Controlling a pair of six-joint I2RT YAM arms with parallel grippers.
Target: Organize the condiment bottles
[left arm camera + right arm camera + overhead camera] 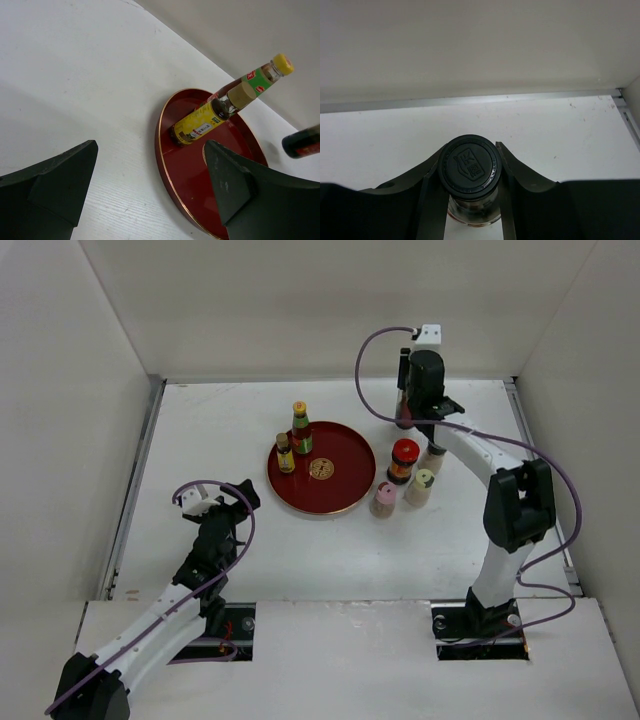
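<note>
Right gripper point(470, 150) is pinched onto the small dark glass bottle with the black screw cap point(470, 169), one finger point(431, 190) on each side just under the cap, as the right wrist view shows plainly. That bottle is at the far right of the white table point(200, 440), behind the loose cluster of bottles and well apart from the round red lacquer tray point(345, 495). Its base hangs off the table. It is upright: the long axis runs vertical, cap pointing up at the wrist camera, base toward the table.

The step in hand looks like the pick of this bottle, with the grasp made and the lift already begun. A tall green-labelled bottle with a yellow cap point(300, 423) and a short yellow-labelled bottle with a tan cap point(285, 452) stand on the tray's far left part, so I judge the tray to be the goal. The next move probably calls for the right gripper to lift high enough to clear the red-capped jar point(404, 460), which stands in front of the bottle, right of the tray, then to travel leftward keeping the bottle upright and set it on bare red surface. Meanwhile the left gripper point(218, 497) is spread wide and holds nothing, left of the tray
</note>
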